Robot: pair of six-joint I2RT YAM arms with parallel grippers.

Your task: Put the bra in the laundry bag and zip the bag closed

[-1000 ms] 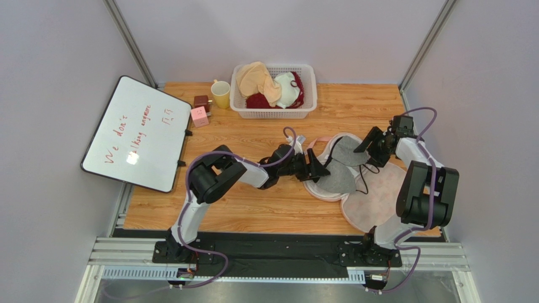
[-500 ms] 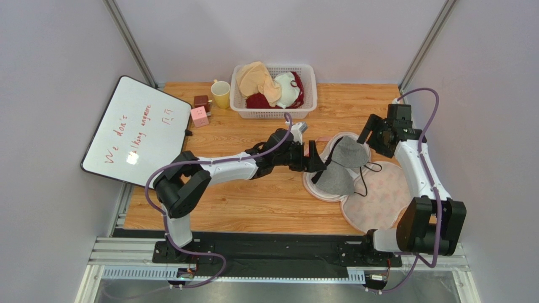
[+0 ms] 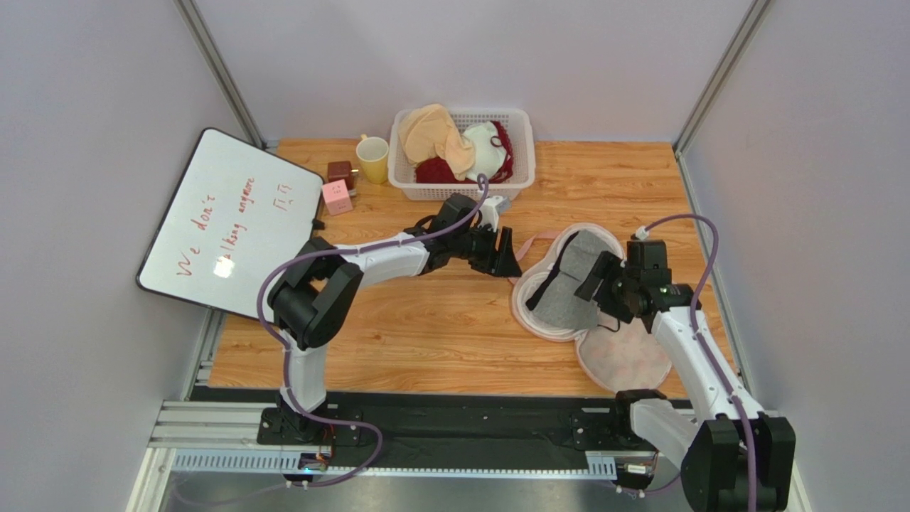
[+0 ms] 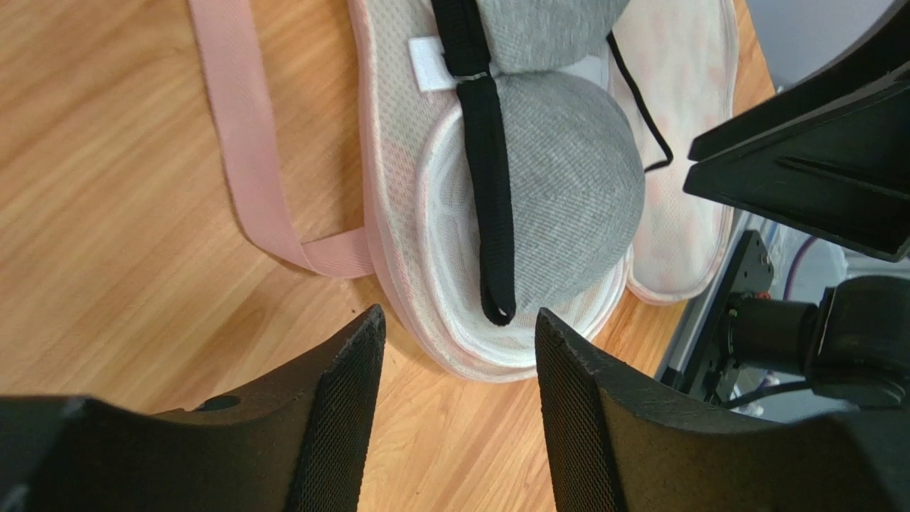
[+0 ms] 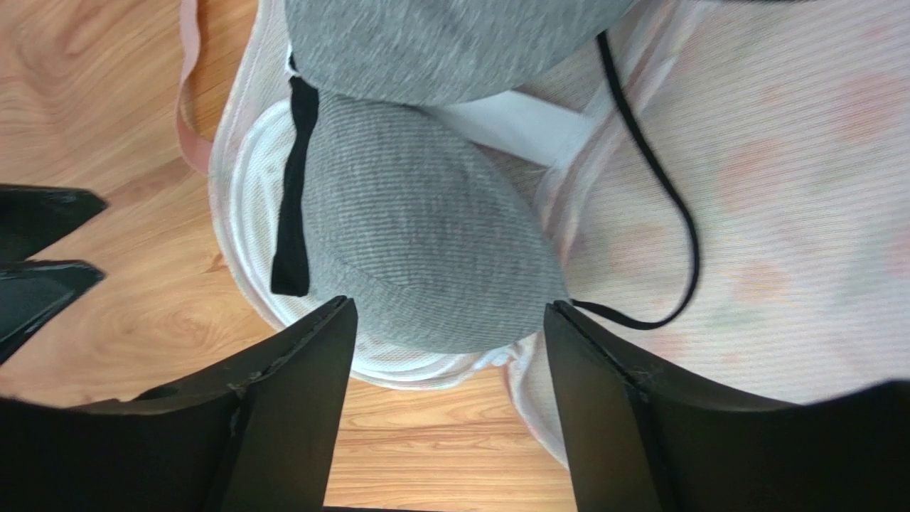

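Note:
The grey bra [image 3: 571, 280] lies on the white mesh inside of the opened laundry bag [image 3: 630, 347] at the right of the table, its black band and a thin strap trailing over it. The bag's printed flap lies open toward the front. In the left wrist view the bra [image 4: 566, 192] and bag [image 4: 401, 224] lie beyond my open, empty left gripper [image 4: 454, 363]. My left gripper [image 3: 506, 252] hovers just left of the bag. My right gripper [image 3: 594, 286] is open and empty over the bra's near cup [image 5: 427, 245], above the bag [image 5: 790, 192].
A white slatted basket [image 3: 461, 190] with a beige bra and a white-and-red bra stands at the back. A yellow mug [image 3: 373, 160], two small cubes [image 3: 338, 196] and a whiteboard [image 3: 230, 224] are at the left. A pink strap [image 4: 246, 149] of the bag lies on the wood.
My left gripper drew back to the left, away from the bra. My right arm swung from the bag's far right side down and forward, over the bra.

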